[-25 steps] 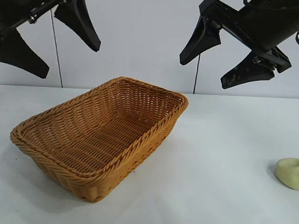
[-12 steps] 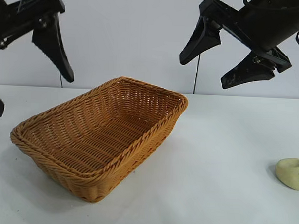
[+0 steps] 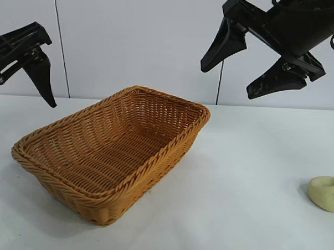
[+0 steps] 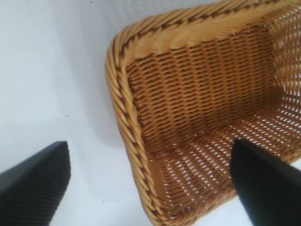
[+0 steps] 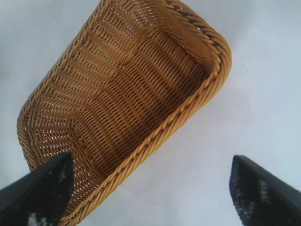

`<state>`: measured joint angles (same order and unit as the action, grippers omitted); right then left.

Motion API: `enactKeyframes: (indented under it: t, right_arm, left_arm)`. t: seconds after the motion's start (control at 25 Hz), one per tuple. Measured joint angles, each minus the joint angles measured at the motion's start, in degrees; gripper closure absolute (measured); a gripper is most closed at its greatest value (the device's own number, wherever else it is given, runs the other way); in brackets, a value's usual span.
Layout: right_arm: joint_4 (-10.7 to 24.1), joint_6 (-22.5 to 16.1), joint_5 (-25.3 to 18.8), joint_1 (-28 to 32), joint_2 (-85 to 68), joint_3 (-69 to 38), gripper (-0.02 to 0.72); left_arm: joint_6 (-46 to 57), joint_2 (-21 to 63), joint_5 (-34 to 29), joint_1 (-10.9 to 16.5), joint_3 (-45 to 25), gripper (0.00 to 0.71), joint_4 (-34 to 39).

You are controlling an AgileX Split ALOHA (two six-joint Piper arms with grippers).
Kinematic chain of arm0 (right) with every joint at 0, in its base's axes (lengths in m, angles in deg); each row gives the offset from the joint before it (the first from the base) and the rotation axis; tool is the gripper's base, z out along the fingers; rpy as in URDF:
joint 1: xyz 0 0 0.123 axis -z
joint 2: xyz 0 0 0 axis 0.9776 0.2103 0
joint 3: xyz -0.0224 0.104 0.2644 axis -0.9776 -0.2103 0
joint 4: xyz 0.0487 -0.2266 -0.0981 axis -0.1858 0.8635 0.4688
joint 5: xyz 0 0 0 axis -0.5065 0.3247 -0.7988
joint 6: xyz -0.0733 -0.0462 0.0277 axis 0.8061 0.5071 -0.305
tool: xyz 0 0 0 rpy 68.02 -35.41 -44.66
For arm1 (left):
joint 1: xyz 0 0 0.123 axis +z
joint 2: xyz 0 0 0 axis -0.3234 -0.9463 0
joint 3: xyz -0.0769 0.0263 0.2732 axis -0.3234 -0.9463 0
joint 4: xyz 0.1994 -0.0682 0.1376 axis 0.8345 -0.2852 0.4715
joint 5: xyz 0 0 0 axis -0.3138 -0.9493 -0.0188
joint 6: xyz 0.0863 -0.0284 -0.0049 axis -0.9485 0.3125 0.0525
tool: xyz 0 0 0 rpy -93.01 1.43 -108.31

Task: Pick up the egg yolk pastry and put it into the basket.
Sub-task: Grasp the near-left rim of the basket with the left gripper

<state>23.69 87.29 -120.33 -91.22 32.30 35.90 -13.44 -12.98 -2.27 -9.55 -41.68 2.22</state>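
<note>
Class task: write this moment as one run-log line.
pale round pastry: on table, right edge | orange wicker basket: empty | left gripper: open, raised | right gripper: open, raised

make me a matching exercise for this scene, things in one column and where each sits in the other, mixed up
Things:
1. pale cream-yellow round egg yolk pastry
2. orange-brown woven wicker basket
3. black left gripper
4. black right gripper

Places:
A. raised at the exterior view's left edge, open
B. on the white table, far right
C. raised above the table at upper right, open
D. on the table, left of centre

Pairs: 1-B, 2-D, 3-A, 4-C
</note>
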Motion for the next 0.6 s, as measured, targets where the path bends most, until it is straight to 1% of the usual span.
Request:
enactKeyframes:
  t: [0.12, 0.24, 0.6]
  right_arm:
    - [0.0, 0.0, 0.0, 0.0, 0.0, 0.0, 0.057]
    - [0.0, 0.0, 0.0, 0.0, 0.0, 0.0, 0.057]
    - [0.0, 0.0, 0.0, 0.0, 0.0, 0.0, 0.057]
  left_arm:
    - [0.5, -1.4, 0.1, 0.0, 0.0, 0.049, 0.0]
    - [0.7, -4.5, 0.5, 0.0, 0.0, 0.049, 0.1]
    - [0.6, -17.2, 7.7, 0.0, -0.1, 0.049, -0.3]
